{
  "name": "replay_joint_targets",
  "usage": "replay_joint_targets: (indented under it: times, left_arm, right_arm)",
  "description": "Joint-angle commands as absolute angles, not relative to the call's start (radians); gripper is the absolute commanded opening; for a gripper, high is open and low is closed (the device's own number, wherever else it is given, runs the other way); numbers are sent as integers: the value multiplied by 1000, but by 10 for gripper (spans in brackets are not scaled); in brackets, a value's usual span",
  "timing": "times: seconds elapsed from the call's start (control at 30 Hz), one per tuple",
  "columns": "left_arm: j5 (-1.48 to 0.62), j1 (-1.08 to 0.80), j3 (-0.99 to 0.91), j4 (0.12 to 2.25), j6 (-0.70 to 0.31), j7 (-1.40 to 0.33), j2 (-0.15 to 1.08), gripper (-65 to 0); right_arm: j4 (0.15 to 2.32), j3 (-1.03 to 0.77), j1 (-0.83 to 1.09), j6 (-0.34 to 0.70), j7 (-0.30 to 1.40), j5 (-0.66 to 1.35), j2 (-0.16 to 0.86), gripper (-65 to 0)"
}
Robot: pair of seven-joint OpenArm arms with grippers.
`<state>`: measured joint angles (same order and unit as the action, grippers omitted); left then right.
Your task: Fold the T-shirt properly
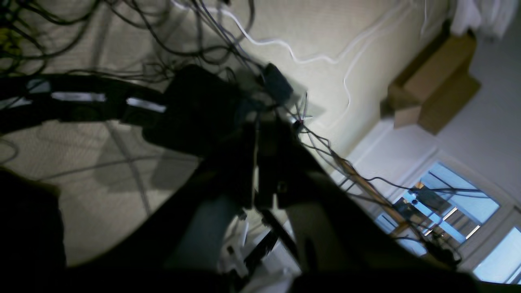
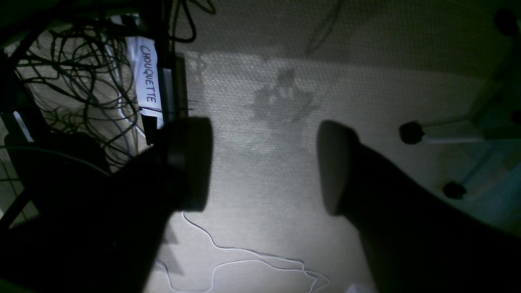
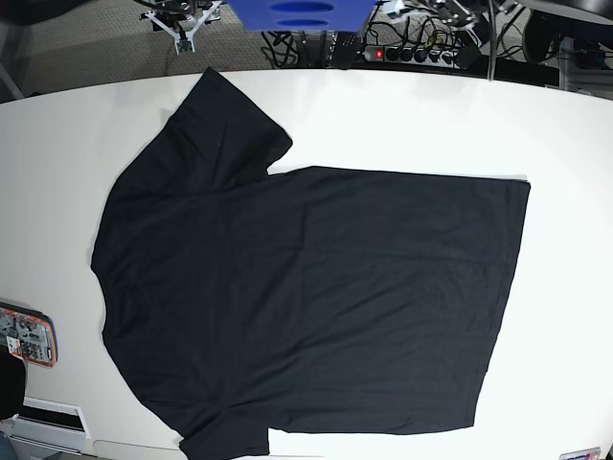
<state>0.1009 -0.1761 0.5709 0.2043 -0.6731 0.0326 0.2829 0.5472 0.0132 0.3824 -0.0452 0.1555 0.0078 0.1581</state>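
Clearly the T-shirt (image 3: 306, 297) lies spread flat on the white desk (image 3: 565, 144), unfolded, collar end toward the base view's left and hem toward its right, one sleeve reaching up and the other hanging at the desk's near edge. Both arms show only in part at the top edge of the base view, beyond the desk, so no fold has begun.

The left tool (image 1: 256, 179) is dark and blurred in its wrist view, its jaws pressed shut on nothing, pointed at the floor and cables (image 1: 285, 44) rather than the cloth. The right tool (image 2: 264, 162) has its two pads (image 2: 191, 162) standing well apart with only bare carpet between them; it holds nothing. A label (image 2: 147, 75) reading CHOUQUETTE hangs beside it among wires.

Judging from this, the step in hand is bringing both arms over the desk for a first grasp. To do it well, the left tool should reopen before it descends, and each tool should pinch one layer-pair at matching points, say a shoulder and the hem on the same side, so the fold line runs straight. Lifting low and evenly should keep the cloth from bunching or sliding off the near edge.
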Motion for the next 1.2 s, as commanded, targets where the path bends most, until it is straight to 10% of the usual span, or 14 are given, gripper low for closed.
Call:
replay_joint_targets:
  times: [0.0, 0.13, 0.53, 1.17]
  left_arm:
    - [105, -194, 572, 200, -685, 21, 295, -642]
    - [113, -216, 581, 203, -685, 31, 318, -617]
    - [107, -317, 572, 303, -674, 105, 351, -617]
    - [30, -598, 476, 662, -420, 113, 550, -618]
  right_arm:
    - [549, 13, 390, -45, 177, 7, 166, -349]
    - [550, 13, 392, -45, 254, 7, 166, -650]
    - [565, 13, 432, -45, 269, 7, 234, -648]
    - [1251, -236, 817, -47, 417, 10, 234, -647]
